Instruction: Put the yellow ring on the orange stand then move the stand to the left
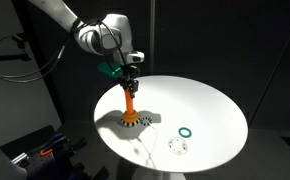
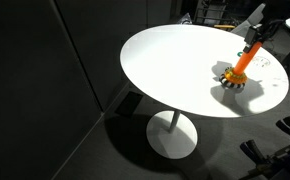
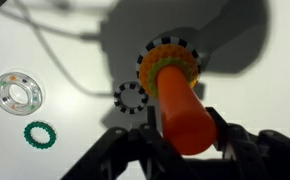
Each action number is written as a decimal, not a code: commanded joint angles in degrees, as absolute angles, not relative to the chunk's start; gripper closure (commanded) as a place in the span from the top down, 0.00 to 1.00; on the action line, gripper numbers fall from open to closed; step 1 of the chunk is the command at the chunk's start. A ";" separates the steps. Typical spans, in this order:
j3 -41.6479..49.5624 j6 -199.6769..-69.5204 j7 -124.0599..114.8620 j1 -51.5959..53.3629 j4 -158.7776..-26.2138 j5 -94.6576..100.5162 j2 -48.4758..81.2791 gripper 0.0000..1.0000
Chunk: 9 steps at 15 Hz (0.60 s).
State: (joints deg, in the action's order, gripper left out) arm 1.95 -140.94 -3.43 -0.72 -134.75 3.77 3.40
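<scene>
The orange stand (image 3: pixel 180 110) stands near the edge of the round white table; it also shows in both exterior views (image 1: pixel 131 103) (image 2: pixel 240 68). The peg leans slightly. A pale yellow ring (image 3: pixel 155 56) lies around the peg, down on a larger orange ring. My gripper (image 3: pixel 183 135) is opening around the upper part of the orange peg, one finger on each side. It comes down from above in an exterior view (image 1: pixel 131 75).
A black-and-white patterned ring (image 3: pixel 132 97) lies beside the stand's base. A dark green ring (image 3: pixel 40 133) (image 1: pixel 185 132) and a clear ring (image 3: pixel 18 92) (image 1: pixel 178 147) lie further off. The table edge (image 2: pixel 145 80) borders dark surroundings.
</scene>
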 commanded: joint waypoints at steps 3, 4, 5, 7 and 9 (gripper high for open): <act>1.89 -137.24 -1.32 -1.07 -135.61 3.81 0.43 0.99; 1.90 -135.93 -1.23 -1.08 -135.41 3.90 0.06 1.00; 1.90 -134.84 -1.06 -1.09 -135.26 3.88 -0.30 1.00; 1.94 -131.41 -1.00 -1.13 -134.69 4.30 -1.32 1.00; 1.99 -128.56 -0.92 -1.22 -134.17 4.46 -2.38 1.00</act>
